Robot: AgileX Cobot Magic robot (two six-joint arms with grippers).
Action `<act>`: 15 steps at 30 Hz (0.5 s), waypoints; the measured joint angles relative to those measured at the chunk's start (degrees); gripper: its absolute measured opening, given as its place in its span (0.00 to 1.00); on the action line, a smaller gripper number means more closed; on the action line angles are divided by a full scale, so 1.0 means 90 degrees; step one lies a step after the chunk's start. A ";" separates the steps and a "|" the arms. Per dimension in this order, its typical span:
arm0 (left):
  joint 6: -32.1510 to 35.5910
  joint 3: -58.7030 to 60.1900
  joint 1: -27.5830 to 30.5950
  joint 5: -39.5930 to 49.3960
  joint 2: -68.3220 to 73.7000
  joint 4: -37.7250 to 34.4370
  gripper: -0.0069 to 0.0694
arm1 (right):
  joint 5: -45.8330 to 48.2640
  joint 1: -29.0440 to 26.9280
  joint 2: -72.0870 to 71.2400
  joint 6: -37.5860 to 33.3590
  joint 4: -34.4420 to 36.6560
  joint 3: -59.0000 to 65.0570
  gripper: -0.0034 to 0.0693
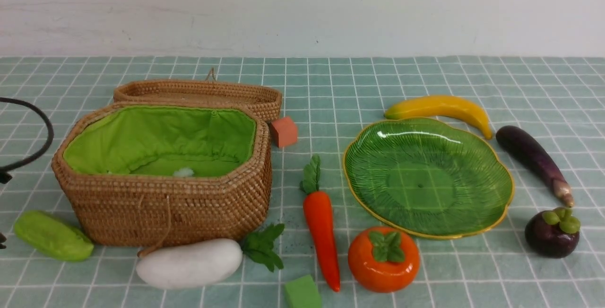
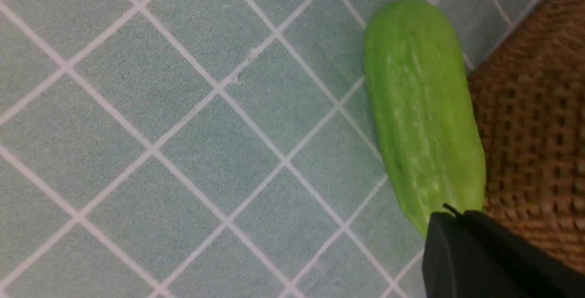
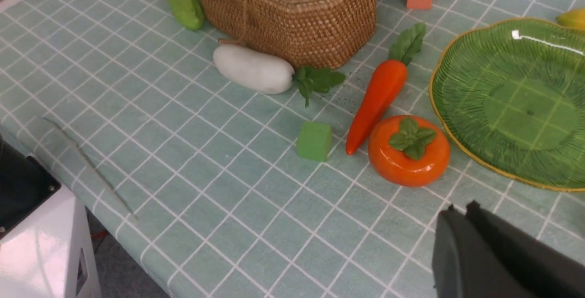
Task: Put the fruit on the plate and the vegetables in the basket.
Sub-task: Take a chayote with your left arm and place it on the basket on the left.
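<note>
Sitting open on the checked counter [image 1: 425, 76], the wicker basket [image 1: 165, 209] holds green lining [image 1: 156, 138] and a small whitish bit [image 1: 183, 172]. Right of it is the leaf plate [image 1: 427, 175]. The radish [image 1: 189, 263] and gourd [image 1: 53, 235] lie just beside the basket, with the carrot [image 1: 321, 232] between basket and plate. The eggplant [image 1: 531, 157], banana [image 1: 442, 107], persimmon [image 1: 384, 263] and mangosteen [image 1: 550, 237] ring the plate, on the counter. The left hand [image 2: 480, 252] and right hand [image 3: 493, 252] are partly in view, so I cannot tell their opening.

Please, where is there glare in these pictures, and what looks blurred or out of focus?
Front view: a white glare streak lies on the plate, toward its far rim. Left wrist view: the basket wall is blurred and the gourd soft. Right wrist view: a similar streak on the plate, highlights on the persimmon.
</note>
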 joint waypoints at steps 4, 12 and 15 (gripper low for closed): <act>0.0011 -0.0470 0.0210 -0.0177 0.0857 -0.0475 0.25 | 0.0000 0.0133 0.0000 -0.0006 0.0000 0.0000 0.08; 0.0330 -0.0749 0.0210 -0.0558 0.1739 -0.0616 0.70 | -0.0021 0.0134 0.0000 -0.0006 0.0000 -0.0003 0.08; 0.0335 -0.0771 0.0210 -0.0894 0.2136 -0.0763 0.82 | -0.0074 0.0134 0.0000 -0.0006 0.0015 -0.0003 0.09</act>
